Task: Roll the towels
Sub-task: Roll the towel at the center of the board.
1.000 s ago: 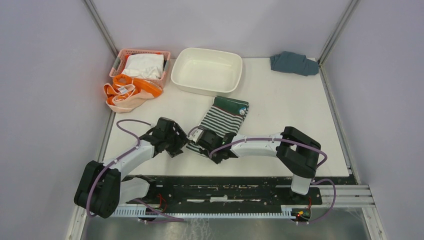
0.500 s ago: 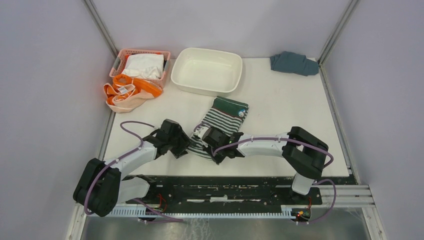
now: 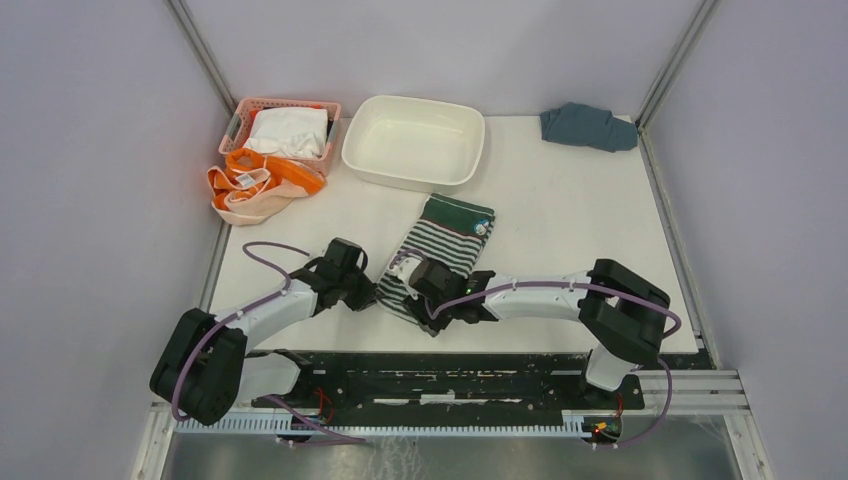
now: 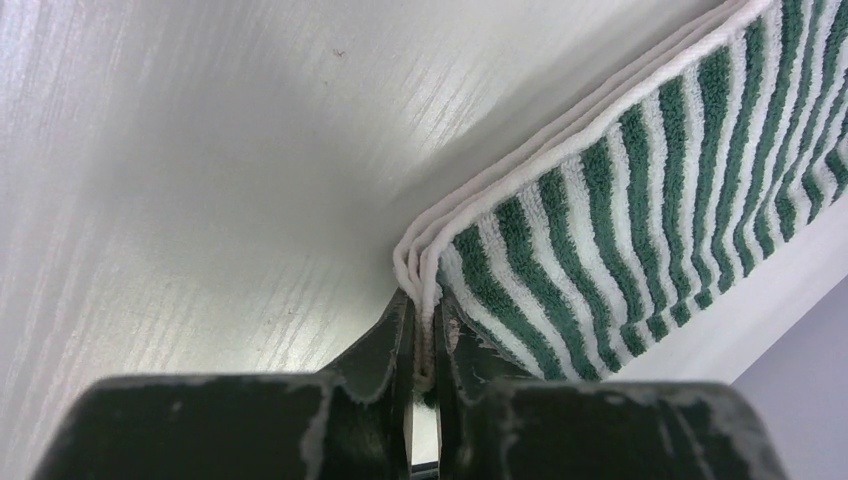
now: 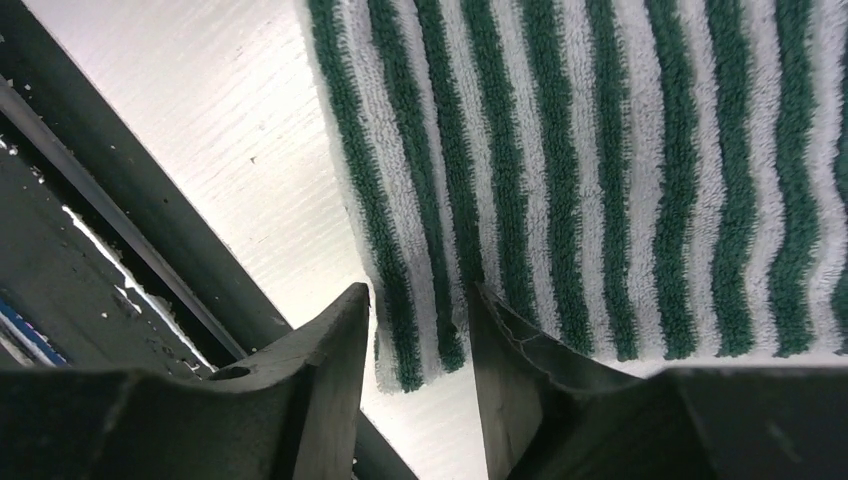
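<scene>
Arms low, left tool pinching striped towel corner, right tool parted

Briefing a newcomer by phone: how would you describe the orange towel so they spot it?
In the far left corner of the white table stands a pink plastic basket holding a white cloth. The crumpled orange and peach towel lies against its near side; no other cloth is orange.
</scene>
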You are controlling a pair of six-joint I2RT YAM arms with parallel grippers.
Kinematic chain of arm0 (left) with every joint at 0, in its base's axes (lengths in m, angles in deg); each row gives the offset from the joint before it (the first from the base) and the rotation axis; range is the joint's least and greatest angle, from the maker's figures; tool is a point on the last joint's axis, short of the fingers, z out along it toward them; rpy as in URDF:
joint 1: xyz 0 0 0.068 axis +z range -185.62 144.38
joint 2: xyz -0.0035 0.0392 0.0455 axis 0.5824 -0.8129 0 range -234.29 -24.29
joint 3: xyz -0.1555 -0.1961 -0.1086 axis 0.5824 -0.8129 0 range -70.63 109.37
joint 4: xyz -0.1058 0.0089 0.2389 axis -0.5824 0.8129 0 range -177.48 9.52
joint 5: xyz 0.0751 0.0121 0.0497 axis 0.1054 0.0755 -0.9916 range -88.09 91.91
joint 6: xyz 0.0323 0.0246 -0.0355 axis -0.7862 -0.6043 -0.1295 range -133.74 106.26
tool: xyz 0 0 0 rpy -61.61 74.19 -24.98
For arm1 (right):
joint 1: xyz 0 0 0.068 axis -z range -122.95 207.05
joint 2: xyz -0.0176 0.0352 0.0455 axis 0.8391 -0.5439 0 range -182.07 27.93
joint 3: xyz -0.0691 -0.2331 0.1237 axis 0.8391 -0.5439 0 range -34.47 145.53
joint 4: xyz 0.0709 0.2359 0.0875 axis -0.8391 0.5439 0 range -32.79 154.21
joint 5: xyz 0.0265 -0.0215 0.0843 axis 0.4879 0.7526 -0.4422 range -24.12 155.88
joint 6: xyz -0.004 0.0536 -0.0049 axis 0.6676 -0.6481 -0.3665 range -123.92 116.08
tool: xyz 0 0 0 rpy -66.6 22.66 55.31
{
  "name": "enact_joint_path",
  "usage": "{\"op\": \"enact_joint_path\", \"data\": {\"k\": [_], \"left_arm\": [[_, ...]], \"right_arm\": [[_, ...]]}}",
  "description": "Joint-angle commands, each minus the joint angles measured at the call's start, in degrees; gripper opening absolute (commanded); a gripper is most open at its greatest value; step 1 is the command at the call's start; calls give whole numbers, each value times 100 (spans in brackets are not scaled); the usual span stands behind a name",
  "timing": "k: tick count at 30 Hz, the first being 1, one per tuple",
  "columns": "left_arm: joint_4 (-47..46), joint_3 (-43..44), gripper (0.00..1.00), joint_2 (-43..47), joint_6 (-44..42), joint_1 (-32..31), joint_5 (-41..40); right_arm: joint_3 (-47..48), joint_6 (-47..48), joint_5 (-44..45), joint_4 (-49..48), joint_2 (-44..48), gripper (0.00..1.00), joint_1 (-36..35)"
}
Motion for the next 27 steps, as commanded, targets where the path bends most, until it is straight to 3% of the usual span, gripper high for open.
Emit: {"op": "enact_joint_path", "data": {"k": [1, 16, 22, 27], "left_arm": [[89, 208, 10, 55, 82, -10, -168], [352, 389, 8, 35, 102, -12, -182], [453, 497, 12, -69, 91, -5, -235], [620, 691, 22, -42, -1, 2, -450]], "right_arm": [[125, 370, 381, -152, 303, 51, -175], [117, 778, 1353, 297, -358, 51, -635], [106, 747, 1154, 311, -264, 27, -614], [59, 564, -64, 178, 9, 2, -151]]}}
